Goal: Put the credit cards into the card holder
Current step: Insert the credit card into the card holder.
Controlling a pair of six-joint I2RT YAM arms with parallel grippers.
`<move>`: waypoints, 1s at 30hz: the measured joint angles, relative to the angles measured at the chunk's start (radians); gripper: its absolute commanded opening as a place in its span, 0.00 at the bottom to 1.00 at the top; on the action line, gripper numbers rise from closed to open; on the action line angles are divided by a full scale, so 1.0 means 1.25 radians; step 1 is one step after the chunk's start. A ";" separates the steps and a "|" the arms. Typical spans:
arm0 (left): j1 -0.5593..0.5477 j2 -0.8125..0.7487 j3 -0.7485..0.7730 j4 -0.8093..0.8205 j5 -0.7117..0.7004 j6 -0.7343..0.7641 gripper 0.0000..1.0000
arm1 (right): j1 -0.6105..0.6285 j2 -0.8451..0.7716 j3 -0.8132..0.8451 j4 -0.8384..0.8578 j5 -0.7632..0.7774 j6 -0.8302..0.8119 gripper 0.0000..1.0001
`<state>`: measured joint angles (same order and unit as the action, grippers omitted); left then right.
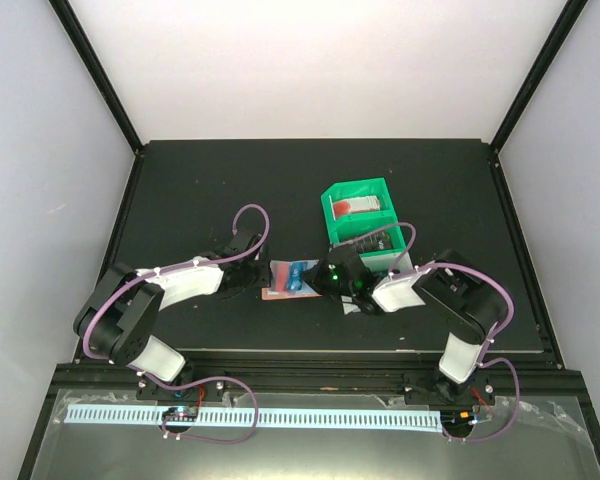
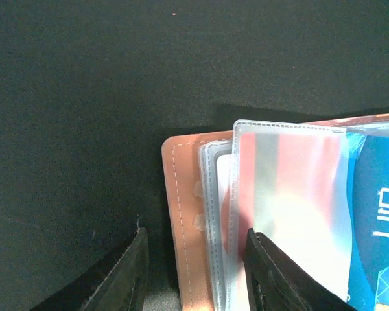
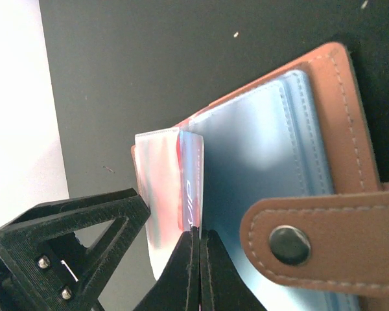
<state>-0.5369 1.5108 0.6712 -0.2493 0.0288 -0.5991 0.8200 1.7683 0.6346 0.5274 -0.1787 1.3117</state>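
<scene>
The salmon-orange card holder (image 1: 278,284) lies open on the black table between my two grippers. In the left wrist view its leather edge (image 2: 181,194) and clear sleeves (image 2: 285,194) lie between my open left gripper (image 2: 194,262); one finger stands on the table, the other over the sleeves. A blue "VIP" credit card (image 2: 376,220) reaches in from the right. My right gripper (image 3: 200,232) is shut on that blue card (image 3: 192,175), seen edge-on beside a clear sleeve (image 3: 157,188). The snap tab (image 3: 311,240) lies close on the right. A red-and-white card (image 1: 358,206) lies in the green tray.
A green-and-white compartment tray (image 1: 332,215) stands just behind the right gripper (image 1: 327,279). The left gripper (image 1: 252,272) is at the holder's left edge. Its black finger (image 3: 71,240) shows in the right wrist view. White walls enclose the black table.
</scene>
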 measured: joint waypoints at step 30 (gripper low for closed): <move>0.000 -0.009 -0.006 0.005 0.004 0.002 0.55 | 0.021 0.099 0.119 -0.027 -0.043 -0.071 0.05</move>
<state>-0.5369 1.4998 0.6632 -0.2424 0.0334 -0.5964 0.8459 1.8923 0.7830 0.4931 -0.2329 1.2224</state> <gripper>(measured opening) 0.534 0.029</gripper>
